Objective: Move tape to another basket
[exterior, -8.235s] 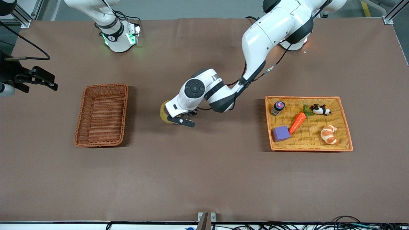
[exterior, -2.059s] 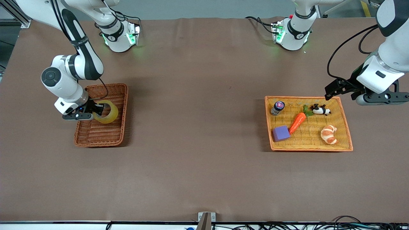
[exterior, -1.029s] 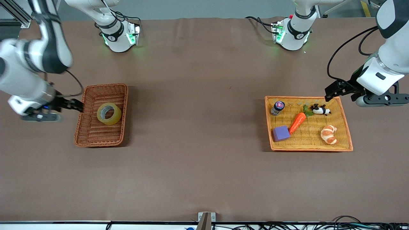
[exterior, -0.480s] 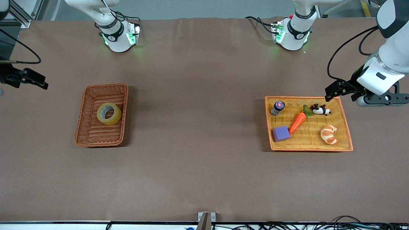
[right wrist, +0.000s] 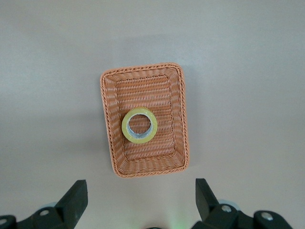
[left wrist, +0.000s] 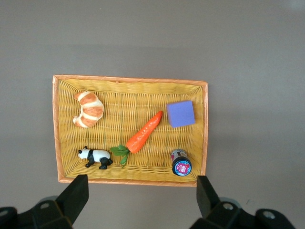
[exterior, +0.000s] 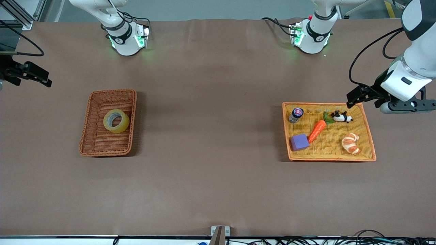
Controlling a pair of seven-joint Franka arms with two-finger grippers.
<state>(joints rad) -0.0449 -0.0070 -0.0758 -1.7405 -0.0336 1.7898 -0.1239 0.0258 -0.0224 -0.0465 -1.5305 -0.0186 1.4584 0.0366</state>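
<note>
- Lying flat, the tape (exterior: 116,121) rests in the basket (exterior: 87,126), about midway between the near and far rims; the task looks done.
- Right gripper (exterior: 32,73): fingers spread, empty, over bare table at the right arm's end.
- Left gripper (exterior: 362,96): fingers spread, empty, waiting over the edge of the orange tray (exterior: 328,157).
- Handling, judged: light, rigid, smooth ring; best pinched across its wall, 1 finger inside the grey core.
</note>
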